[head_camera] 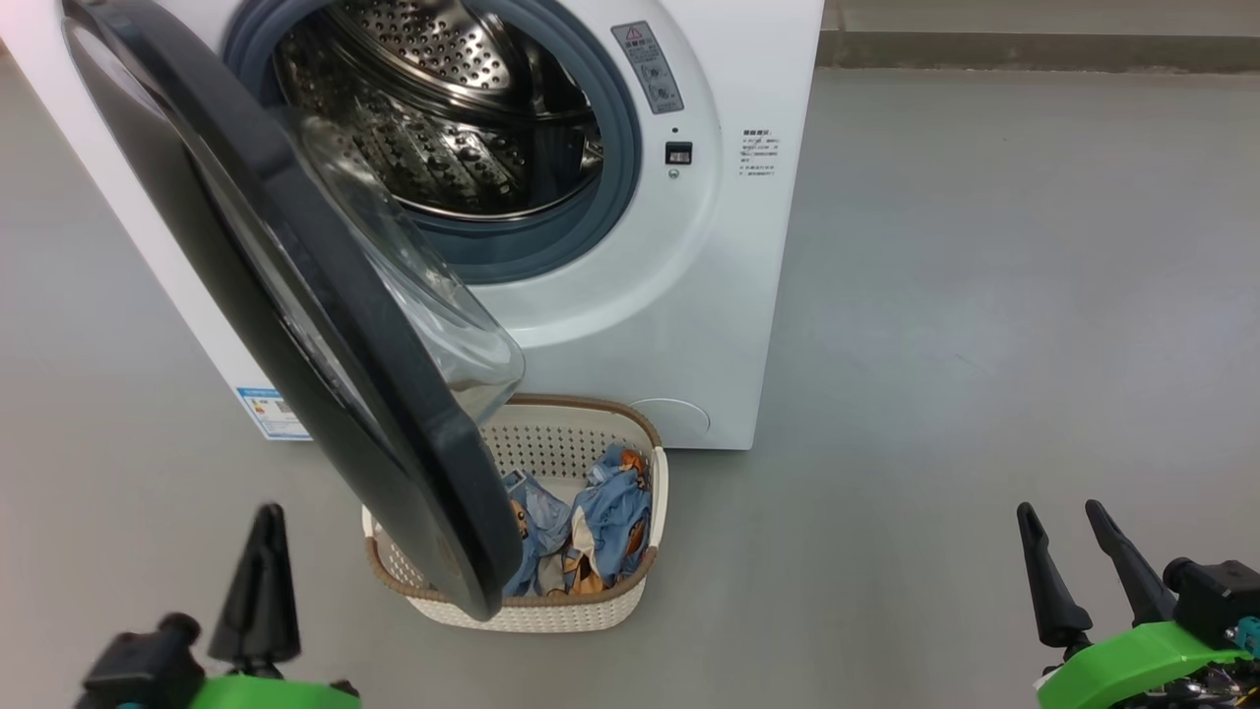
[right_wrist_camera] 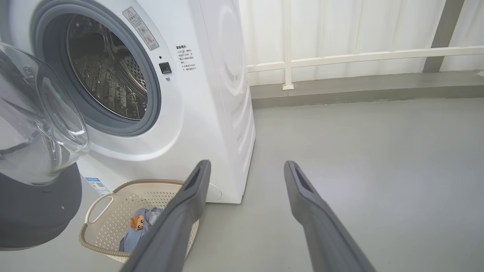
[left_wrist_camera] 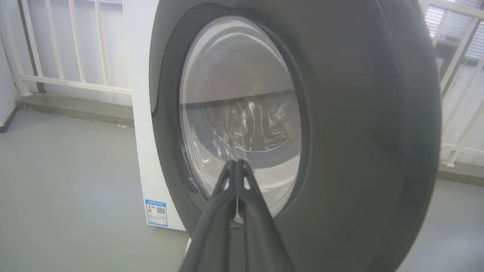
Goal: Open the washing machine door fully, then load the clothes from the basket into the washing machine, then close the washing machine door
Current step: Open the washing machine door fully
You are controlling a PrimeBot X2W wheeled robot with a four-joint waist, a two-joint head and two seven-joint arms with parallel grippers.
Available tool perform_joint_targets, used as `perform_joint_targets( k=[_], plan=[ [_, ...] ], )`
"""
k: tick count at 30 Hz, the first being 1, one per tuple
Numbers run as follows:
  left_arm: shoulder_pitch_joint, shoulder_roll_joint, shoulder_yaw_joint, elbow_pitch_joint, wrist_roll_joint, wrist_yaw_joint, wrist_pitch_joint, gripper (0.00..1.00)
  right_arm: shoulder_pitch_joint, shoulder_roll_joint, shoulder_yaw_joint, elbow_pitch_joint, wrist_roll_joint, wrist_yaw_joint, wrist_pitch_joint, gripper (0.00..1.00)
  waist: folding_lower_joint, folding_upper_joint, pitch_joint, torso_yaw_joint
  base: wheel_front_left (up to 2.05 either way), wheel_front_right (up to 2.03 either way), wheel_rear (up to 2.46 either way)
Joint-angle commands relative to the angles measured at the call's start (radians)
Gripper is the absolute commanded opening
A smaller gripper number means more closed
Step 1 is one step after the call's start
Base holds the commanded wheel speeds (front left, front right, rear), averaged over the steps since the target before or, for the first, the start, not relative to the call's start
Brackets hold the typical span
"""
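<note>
- The washing machine door (head_camera: pixel 295 325) stands swung out from the washing machine (head_camera: pixel 709 295), but only part of the way. In the head view its black rim hangs over the left side of the basket (head_camera: pixel 551 611).
- I judge the first step unfinished, because you need the door pushed wider before loading is easy.
- The drum (head_camera: pixel 443 108) is exposed behind the grey-blue gasket (head_camera: pixel 615 187), and no fabric is visible inside it.
- Both bundles of the clothes (head_camera: pixel 591 522) lie in the basket, which sits on the floor (head_camera: pixel 984 345) right in front of the machine, below the opening.
- Your left tool (head_camera: pixel 266 517) has its fingers pressed together and pinches nothing. In the left wrist view its tip (left_wrist_camera: pixel 236 163) points at the glass window (left_wrist_camera: pixel 242 105) on the door's outer face, and whether it touches I cannot tell.
- Your right tool (head_camera: pixel 1058 510) is spread wide and empty, low at the right, well apart from the basket and the machine.
- What is left for you, as I judge it, is finishing the door swing, moving both bundles into the drum, then shutting the door.
</note>
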Motion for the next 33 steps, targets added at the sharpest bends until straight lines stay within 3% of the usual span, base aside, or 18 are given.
perform_joint_targets(
  k=[1,9,14,19,25,33],
  plan=[
    [-0.03,0.01,0.036,-0.043,-0.008,-0.002,-0.006,0.0,-0.006,-0.019,0.018,-0.026,-0.013,0.008,-0.012,1.0,0.0,0.0,0.0,0.0,0.0,0.0,0.0],
    [-0.023,0.007,0.001,-0.333,-0.02,0.038,-0.006,0.0,-0.006,-0.017,0.006,-0.04,-0.029,0.008,-0.012,1.0,0.0,0.0,0.002,0.001,0.0,0.0,0.0],
    [-0.008,0.006,-0.134,-0.53,-0.03,0.076,0.035,0.0,-0.007,-0.012,0.002,-0.047,-0.039,0.008,-0.012,1.0,0.0,0.0,0.006,0.001,0.0,0.0,0.0],
    [-0.009,0.006,-0.312,-0.623,-0.066,0.091,0.115,0.0,-0.008,-0.006,-0.002,-0.053,-0.05,0.008,-0.012,1.0,0.0,0.0,0.011,-0.002,0.0,0.0,0.0],
    [-0.04,0.006,-0.471,-0.507,-0.165,0.096,0.141,0.0,-0.014,-0.002,-0.005,-0.054,-0.055,0.008,-0.012,1.0,0.0,0.0,0.025,-0.004,0.0,0.0,0.0],
    [-0.122,0.006,-0.489,-0.238,-0.262,0.102,0.088,0.0,-0.029,-0.004,0.001,-0.057,-0.06,0.008,-0.012,1.0,0.0,0.0,0.04,-0.016,0.0,0.0,0.0]
  ],
)
